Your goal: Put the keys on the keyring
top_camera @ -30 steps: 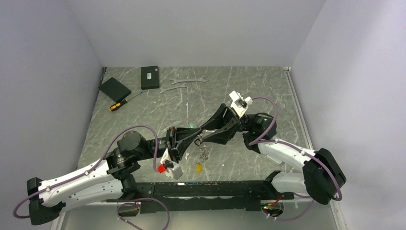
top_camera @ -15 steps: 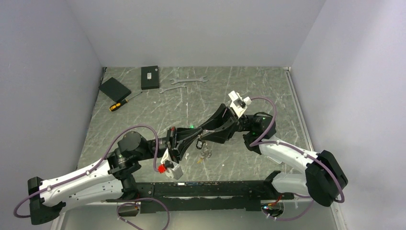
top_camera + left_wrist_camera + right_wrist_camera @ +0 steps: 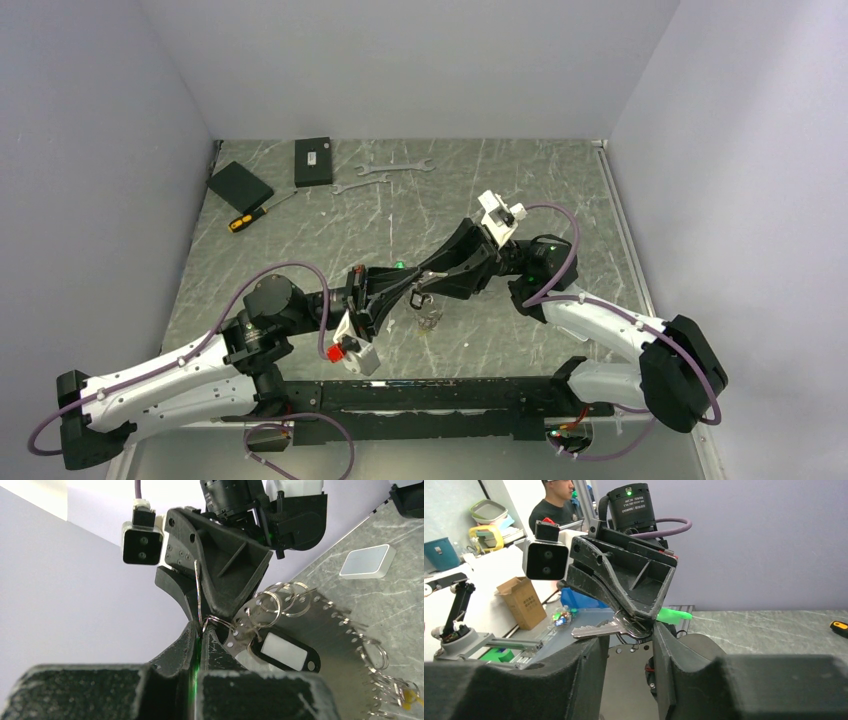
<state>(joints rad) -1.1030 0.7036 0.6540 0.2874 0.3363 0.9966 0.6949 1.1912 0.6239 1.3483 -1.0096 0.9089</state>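
Note:
The keys, silvery with a bright green tag [image 3: 675,614], sit where the two arms meet over mid-table. My left gripper [image 3: 201,628] is shut on their heads. One key blade [image 3: 591,630] sticks out left and the tag sticks out right. In the left wrist view that blade rises edge-on from the same pinch. My right gripper [image 3: 630,641] faces the left one, jaws apart, one finger on each side of the key. In the top view both grippers' tips meet, left gripper [image 3: 402,292] and right gripper [image 3: 426,286].
A perforated silvery plate [image 3: 327,630] hangs below the pinch. It carries small rings, a black tag [image 3: 285,652] and a yellow tag [image 3: 411,698]. At the back lie two wrenches [image 3: 395,170], two black boxes [image 3: 313,161] and a screwdriver [image 3: 250,216].
The hanging bunch with the yellow tag has drawn up closer under the grippers. My right jaws have narrowed a little. The left jaws have stayed shut.

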